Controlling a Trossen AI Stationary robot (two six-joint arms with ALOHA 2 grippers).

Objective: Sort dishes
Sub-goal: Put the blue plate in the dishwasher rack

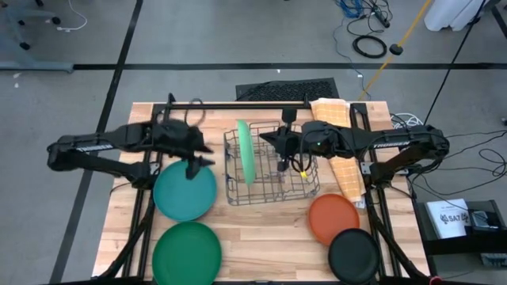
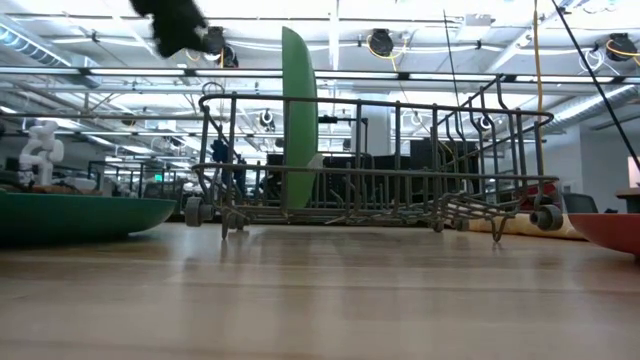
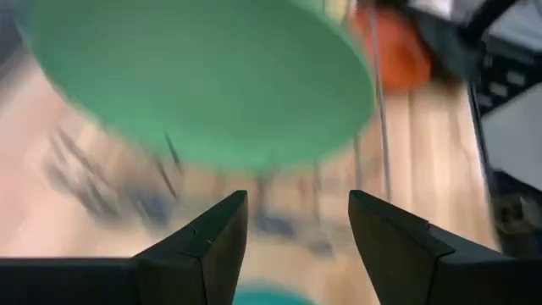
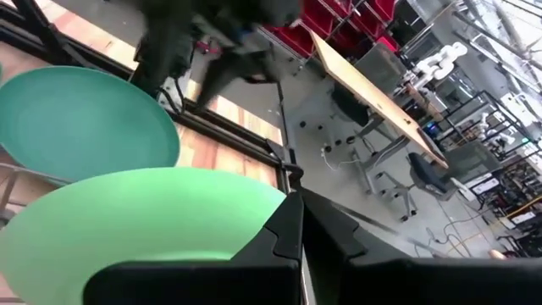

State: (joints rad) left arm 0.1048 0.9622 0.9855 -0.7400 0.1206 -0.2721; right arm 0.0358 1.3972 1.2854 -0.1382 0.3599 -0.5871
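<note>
The light green plate (image 1: 247,150) stands on its edge between the wires of the grey dish rack (image 1: 301,188), upright in the low view (image 2: 298,120). The teal plate (image 1: 184,191) lies flat on the table left of the rack, with the dark green plate (image 1: 187,252) nearer. The orange plate (image 1: 333,218) and the black plate (image 1: 353,255) lie flat to the right. My left gripper (image 1: 194,164) hangs open in the air over the teal plate's far edge, and its wrist view faces the light green plate (image 3: 195,76). My right gripper (image 1: 283,165) is shut above the rack, to the right of the light green plate (image 4: 144,212).
A folded yellow-orange cloth (image 1: 342,154) lies along the rack's right side under my right arm. A dark mat (image 1: 285,89) sits beyond the table's far edge. Bare wood (image 1: 261,237) shows between the dark green and orange plates.
</note>
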